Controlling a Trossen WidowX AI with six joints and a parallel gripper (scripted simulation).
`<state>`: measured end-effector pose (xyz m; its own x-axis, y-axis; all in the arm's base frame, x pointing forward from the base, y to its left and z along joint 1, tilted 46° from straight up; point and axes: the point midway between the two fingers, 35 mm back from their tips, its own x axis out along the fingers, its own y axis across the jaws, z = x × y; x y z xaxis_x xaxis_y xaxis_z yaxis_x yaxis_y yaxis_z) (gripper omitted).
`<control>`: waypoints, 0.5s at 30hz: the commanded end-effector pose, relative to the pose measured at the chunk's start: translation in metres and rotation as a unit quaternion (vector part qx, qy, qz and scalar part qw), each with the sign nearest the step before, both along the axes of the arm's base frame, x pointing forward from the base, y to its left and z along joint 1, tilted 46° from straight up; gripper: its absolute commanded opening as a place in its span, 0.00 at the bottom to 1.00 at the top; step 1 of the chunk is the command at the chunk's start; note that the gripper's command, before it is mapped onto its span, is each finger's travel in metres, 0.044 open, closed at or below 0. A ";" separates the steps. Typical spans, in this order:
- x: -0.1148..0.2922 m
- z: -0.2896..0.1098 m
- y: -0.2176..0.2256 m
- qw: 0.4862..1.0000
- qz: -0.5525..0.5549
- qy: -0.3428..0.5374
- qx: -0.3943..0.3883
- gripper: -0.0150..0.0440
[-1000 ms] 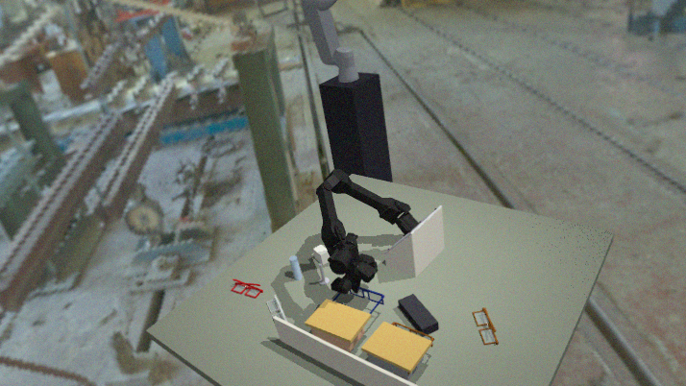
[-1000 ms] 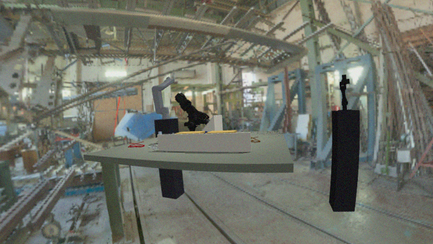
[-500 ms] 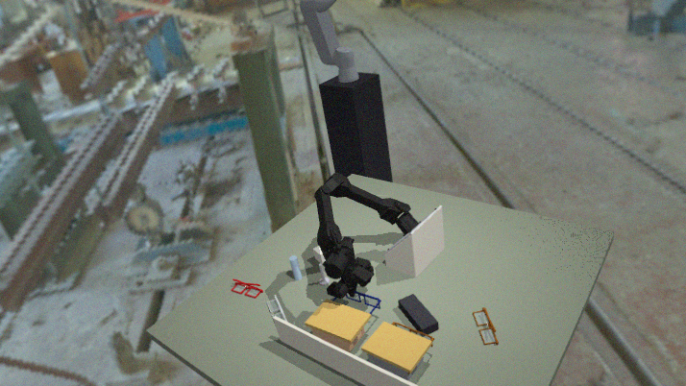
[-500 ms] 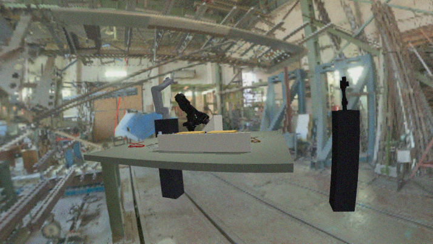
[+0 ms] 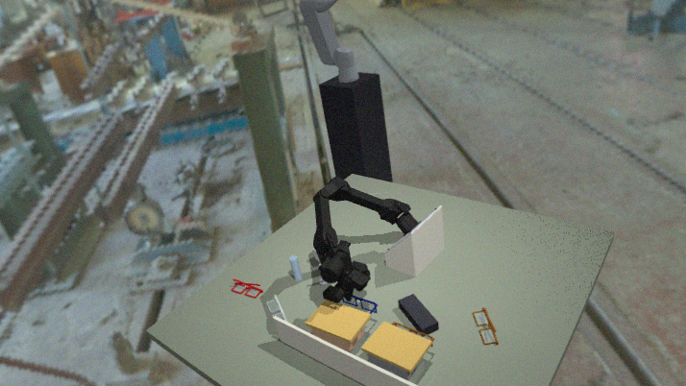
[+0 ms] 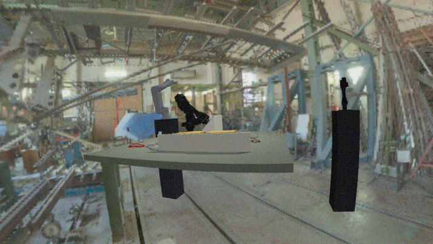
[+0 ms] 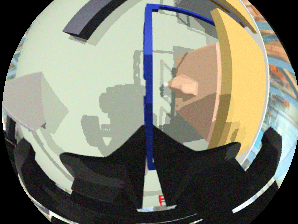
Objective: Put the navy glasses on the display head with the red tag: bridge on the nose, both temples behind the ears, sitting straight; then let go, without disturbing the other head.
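My gripper [image 5: 342, 299] [image 7: 147, 128] is shut on the navy glasses [image 5: 363, 303] [image 7: 148, 75] near one end of their front. The wrist view shows the front nearly edge-on, before the nose of the nearer display head [image 7: 200, 85], with a gap between. One temple reaches back past that head's far side; the other is hidden by the fingers. In the top view this head is under the left yellow top [image 5: 342, 319]. The other head is under the right yellow top [image 5: 398, 347] and has orange-brown glasses [image 5: 428, 334] at its face. No red tag can be made out.
A low white panel [image 5: 331, 349] [image 6: 203, 143] runs behind the heads. A dark block [image 5: 417, 313] [image 7: 92, 19], a taller white panel [image 5: 427, 247] [image 7: 27, 100], a pale cylinder [image 5: 295, 269], red glasses [image 5: 254, 292] [image 6: 136, 145] and another orange-brown pair [image 5: 491, 324] stand or lie around.
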<state>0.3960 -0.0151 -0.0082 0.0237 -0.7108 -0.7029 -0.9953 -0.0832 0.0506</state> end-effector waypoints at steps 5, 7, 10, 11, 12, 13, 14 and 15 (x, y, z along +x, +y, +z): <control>0.011 -0.003 -0.001 1.000 0.001 0.004 -0.003 0.25; 0.014 -0.003 -0.001 1.000 0.001 0.004 -0.003 0.25; 0.018 -0.004 -0.001 1.000 0.001 0.003 -0.003 0.25; 0.019 -0.004 -0.001 1.000 0.001 0.003 -0.003 0.25; 0.020 -0.004 -0.001 1.000 0.001 0.003 -0.003 0.25; 0.021 -0.004 -0.001 1.000 0.001 0.003 -0.003 0.25; 0.022 -0.004 -0.001 1.000 0.001 0.003 -0.003 0.25; 0.023 -0.004 -0.001 1.000 0.001 0.003 -0.003 0.25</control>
